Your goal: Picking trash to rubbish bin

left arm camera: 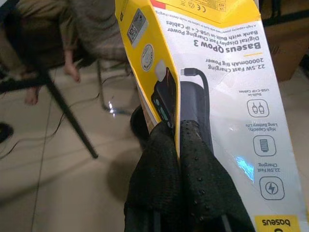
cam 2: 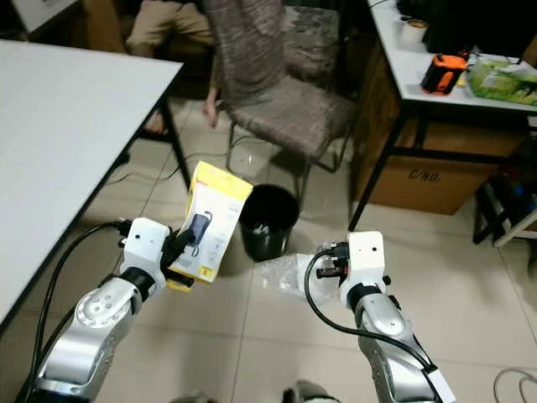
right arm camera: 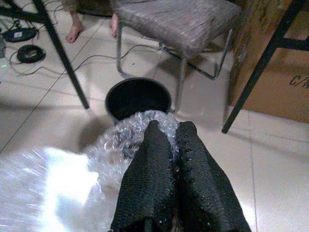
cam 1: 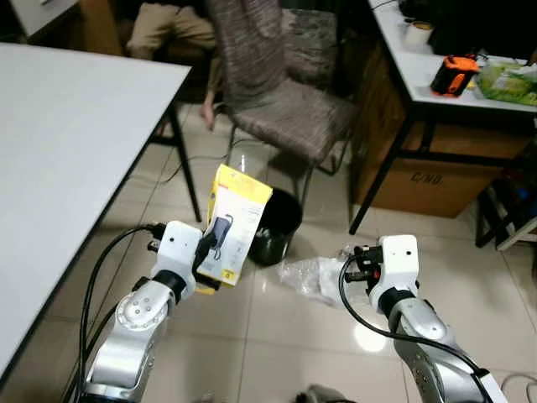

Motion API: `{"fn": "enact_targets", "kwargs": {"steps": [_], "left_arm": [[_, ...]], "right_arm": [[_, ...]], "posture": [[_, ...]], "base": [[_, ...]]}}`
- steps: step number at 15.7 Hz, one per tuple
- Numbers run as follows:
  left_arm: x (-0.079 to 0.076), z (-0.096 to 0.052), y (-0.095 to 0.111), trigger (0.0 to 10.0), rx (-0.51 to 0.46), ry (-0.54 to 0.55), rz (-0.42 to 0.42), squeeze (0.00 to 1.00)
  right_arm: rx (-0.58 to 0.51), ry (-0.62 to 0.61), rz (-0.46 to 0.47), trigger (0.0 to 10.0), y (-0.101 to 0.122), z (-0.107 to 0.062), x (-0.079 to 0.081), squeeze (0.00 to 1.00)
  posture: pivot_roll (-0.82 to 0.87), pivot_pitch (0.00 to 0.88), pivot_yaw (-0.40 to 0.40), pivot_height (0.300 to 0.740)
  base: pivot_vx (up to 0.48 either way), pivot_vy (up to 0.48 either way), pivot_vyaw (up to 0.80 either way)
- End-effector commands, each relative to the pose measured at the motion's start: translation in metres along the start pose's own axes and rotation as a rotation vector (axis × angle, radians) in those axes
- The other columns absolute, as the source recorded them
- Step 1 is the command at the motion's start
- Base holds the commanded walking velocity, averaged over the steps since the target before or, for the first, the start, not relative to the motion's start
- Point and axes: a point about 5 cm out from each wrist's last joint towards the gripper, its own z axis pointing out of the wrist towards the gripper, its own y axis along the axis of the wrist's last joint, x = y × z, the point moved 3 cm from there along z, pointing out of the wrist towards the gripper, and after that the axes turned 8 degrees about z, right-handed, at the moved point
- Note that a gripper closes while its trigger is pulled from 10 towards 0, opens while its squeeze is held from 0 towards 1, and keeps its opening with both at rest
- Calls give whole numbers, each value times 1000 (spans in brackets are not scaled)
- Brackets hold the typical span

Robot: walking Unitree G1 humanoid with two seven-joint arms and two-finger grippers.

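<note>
Yellow box: yellow-and-white power bank box (cam 1: 233, 225), held up in the air, tilted, near side of the bin and just left of it; print reads "Baseus" in the left wrist view.
Left gripper: left gripper (left arm camera: 179, 137) clamped on the box edge — one finger each side of the cardboard, fingers (left arm camera: 157, 169) narrow.
Bubble wrap: clear bubble wrap (right arm camera: 120, 145) bunched, held above the floor, right of and nearer than the bin.
Right gripper: right gripper (right arm camera: 169, 135) closed on the bubble wrap, both fingers pressed together with plastic pinched between.
Bin: black rubbish bin (cam 1: 275, 225), round, open top, standing on the tiled floor between the two grippers and a bit farther out, just in front of the chair.
Chair: grey fabric chair (cam 1: 285, 92) on metal legs, far side of the bin.
Table left: white table (cam 1: 59, 143) with black legs along the left.
Desk right: white desk (cam 1: 436, 80) at far right — orange-and-black object (cam 1: 454, 74) and a green packet (cam 1: 508, 82) on top, cardboard box (cam 1: 419, 176) underneath.
Person: seated behind the chair, tan trousers (cam 1: 168, 25), bare foot (cam 1: 207, 109) on the floor.
Floor: glossy beige tiles (cam 1: 277, 327), thin cables lying near the chair legs.
</note>
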Motion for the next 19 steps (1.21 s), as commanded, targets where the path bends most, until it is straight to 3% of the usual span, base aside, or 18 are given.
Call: {"fn": "enact_targets", "kwargs": {"steps": [1, 19], "left_arm": [[-7, 4, 3, 10000, -16, -27, 5, 0], [-9, 9, 5, 10000, -33, -38, 15, 0]], "right_arm": [[-7, -40, -20, 10000, 2, -2, -13, 0], [-20, -20, -34, 10000, 6, 7, -11, 0]], "posture": [[-113, 117, -31, 740], [-114, 116, -17, 740]], "base": [[435, 0, 0], [437, 0, 0]]}}
